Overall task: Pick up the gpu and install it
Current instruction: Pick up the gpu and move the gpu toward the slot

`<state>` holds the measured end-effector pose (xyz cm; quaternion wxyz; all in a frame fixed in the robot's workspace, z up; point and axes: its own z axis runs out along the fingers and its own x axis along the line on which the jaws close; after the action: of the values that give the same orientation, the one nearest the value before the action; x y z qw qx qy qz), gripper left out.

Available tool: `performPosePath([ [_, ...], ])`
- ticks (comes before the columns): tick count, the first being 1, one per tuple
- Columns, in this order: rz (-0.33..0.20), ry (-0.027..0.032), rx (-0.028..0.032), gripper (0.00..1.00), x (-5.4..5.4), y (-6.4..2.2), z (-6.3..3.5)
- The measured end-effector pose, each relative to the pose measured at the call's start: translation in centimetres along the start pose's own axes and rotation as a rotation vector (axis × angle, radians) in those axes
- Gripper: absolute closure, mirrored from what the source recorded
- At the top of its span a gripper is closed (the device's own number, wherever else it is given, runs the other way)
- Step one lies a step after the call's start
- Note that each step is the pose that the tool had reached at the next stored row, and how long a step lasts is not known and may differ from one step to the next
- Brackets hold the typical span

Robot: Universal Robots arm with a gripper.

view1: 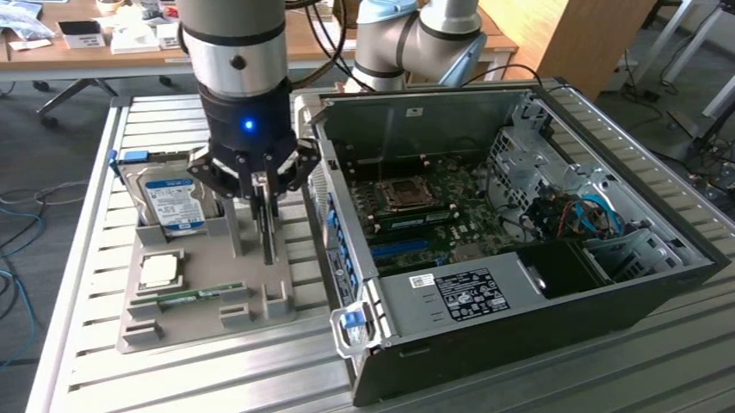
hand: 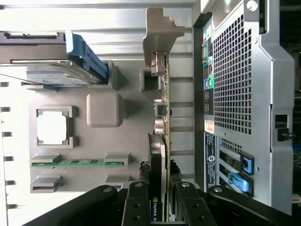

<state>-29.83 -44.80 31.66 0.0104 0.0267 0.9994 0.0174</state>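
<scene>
The gpu [view1: 268, 231] stands on edge over the grey holder tray [view1: 195, 323], to the exterior view's left of the open computer case [view1: 643, 284]. My gripper [view1: 263, 196] comes down on it from above, shut on the card's upper edge. In the wrist view the gpu [hand: 163, 117] is seen edge-on: a thin green board with its silver bracket [hand: 160, 33] at the far end. The black fingers [hand: 137, 207] press on both of its sides, and my gripper [hand: 162, 209] sits on the part with the dark cooler. I cannot tell whether the card's lower edge still touches the tray.
In the tray a hard drive [view1: 172, 202] with a blue-white label stands upright, a processor [view1: 158, 271] lies flat, and a memory stick [view1: 189, 297] lies in front. The case's motherboard [view1: 425, 215] is exposed. A second arm's base [view1: 402, 43] stands behind the case.
</scene>
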Motion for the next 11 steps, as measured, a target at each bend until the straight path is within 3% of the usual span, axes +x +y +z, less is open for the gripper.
performPosePath([
  [11,0.0,0.0,0.0001,0.73,-0.1,0.1,-2.96],
])
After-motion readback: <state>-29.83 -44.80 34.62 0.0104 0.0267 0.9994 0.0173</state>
